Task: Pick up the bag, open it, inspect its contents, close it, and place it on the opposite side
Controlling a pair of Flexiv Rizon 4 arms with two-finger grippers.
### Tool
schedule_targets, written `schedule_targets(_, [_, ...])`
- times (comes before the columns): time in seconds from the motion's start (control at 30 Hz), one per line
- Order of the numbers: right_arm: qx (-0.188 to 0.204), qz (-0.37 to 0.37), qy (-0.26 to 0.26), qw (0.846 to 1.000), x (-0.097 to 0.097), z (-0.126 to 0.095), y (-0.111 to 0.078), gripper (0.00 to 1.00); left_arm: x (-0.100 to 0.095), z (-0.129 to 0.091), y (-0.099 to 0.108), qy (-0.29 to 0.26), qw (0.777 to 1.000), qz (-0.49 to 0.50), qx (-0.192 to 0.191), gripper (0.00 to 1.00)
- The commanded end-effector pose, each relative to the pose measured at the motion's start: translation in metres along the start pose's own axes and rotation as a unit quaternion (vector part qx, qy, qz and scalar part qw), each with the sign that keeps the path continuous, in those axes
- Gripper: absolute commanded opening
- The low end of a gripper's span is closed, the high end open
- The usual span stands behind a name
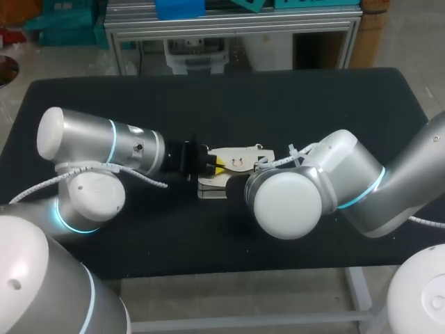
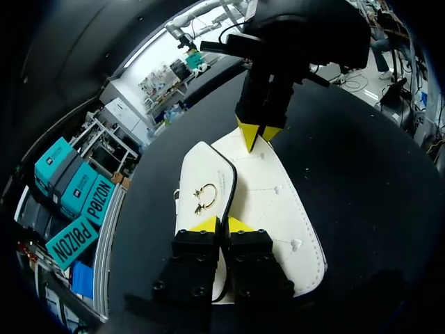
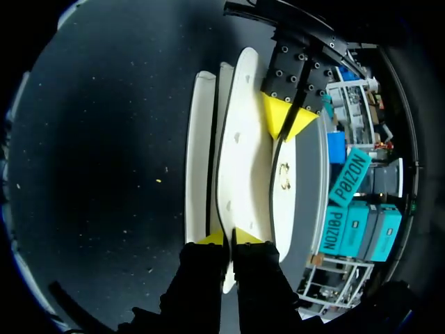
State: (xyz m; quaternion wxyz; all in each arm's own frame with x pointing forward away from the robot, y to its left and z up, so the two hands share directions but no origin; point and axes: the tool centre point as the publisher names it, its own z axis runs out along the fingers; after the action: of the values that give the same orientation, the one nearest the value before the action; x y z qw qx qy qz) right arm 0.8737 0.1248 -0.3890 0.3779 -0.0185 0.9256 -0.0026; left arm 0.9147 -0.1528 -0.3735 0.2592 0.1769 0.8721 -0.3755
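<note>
Found the white handbag [image 1: 240, 158] lying about mid-bench on the black bench [image 1: 313, 104], between both arms. Couldn't tell whether it sat fully down or a touch lifted.

Saw the left pincer [image 2: 222, 224] nipped together on the dark-lined edge of the flap [image 2: 201, 174], at the end nearest its own arm. Tips nearly touching, only thin flap material between them. Saw the right pincer [image 3: 228, 238] set in from the opposite end, likewise pinched close on a thin layer at the bag's rim. Looked like a body panel under the flap; couldn't confirm which layer. Spotted the gold clasp [image 2: 204, 197] on the flap face, just ahead of the left tips, facing up.

Read it as opposed grips for the opening step: one end steadying the body, the other peeling the flap. Made sense of edge-only grips, with thin panels and nothing else to bite on. Noted dark gaps between layers in the right wrist view, so judged opening barely under way. No contents visible.

Flagged risks: slipping off the thin edges, or dragging the whole bag instead of parting the layers. Counted inspection, closing and the move to the opposite side as outstanding.
</note>
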Motion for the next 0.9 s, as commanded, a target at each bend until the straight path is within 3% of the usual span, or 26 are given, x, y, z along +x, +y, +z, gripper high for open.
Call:
schedule_targets(0.03, [-0.005,0.000,-0.131,0.991,0.006,0.005,-0.002,0.00,0.007,0.006,-0.001,0.004,1.000,0.012,0.003,0.00])
schedule_targets(0.5, [-0.005,0.000,-0.131,0.991,0.006,0.005,-0.002,0.00,0.005,-0.003,0.009,0.024,0.999,0.030,-0.014,0.00])
schedule_targets(0.9, [-0.005,0.000,-0.131,0.991,0.006,0.005,-0.002,0.00,0.004,0.021,0.003,0.029,0.998,0.035,-0.034,0.00])
